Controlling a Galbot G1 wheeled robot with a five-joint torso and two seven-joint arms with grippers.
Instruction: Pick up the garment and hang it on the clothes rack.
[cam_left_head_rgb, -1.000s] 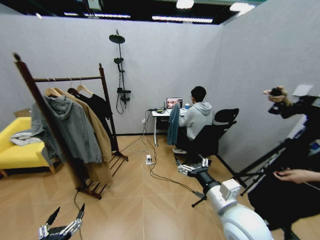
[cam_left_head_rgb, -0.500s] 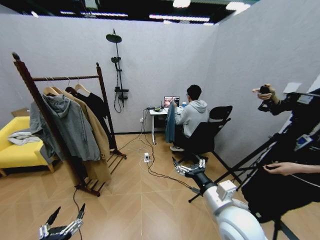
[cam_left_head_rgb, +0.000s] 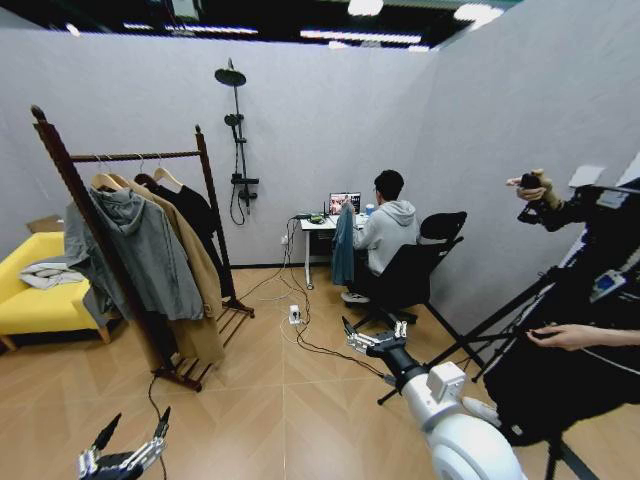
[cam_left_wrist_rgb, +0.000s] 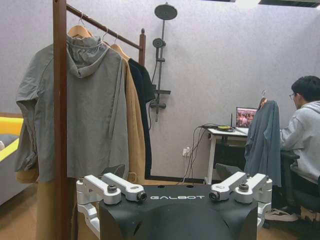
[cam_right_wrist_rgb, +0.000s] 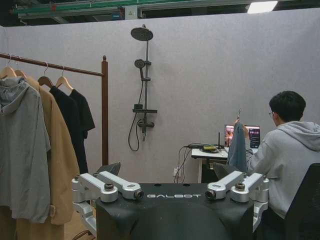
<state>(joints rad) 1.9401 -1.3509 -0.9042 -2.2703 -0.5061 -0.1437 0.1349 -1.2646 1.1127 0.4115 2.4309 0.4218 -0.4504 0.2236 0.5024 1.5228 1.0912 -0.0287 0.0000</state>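
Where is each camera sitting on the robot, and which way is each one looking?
Head view: high on the robot, looking down across the room at the clothes rack; left gripper low, right gripper stretched forward.
Left wrist view: on the left arm, facing the rack's grey hoodie, its own open fingers below.
Right wrist view: on the right arm, facing the shower fixture.
Both wrist views share the rack and desk.

A yellow sofa (cam_left_head_rgb: 35, 300) is placed at the left wall; a shower fixture (cam_left_head_rgb: 238, 140) is mounted behind; a blue-grey garment (cam_left_head_rgb: 345, 245) is held up by a seated man beside a white desk (cam_left_head_rgb: 318, 228).
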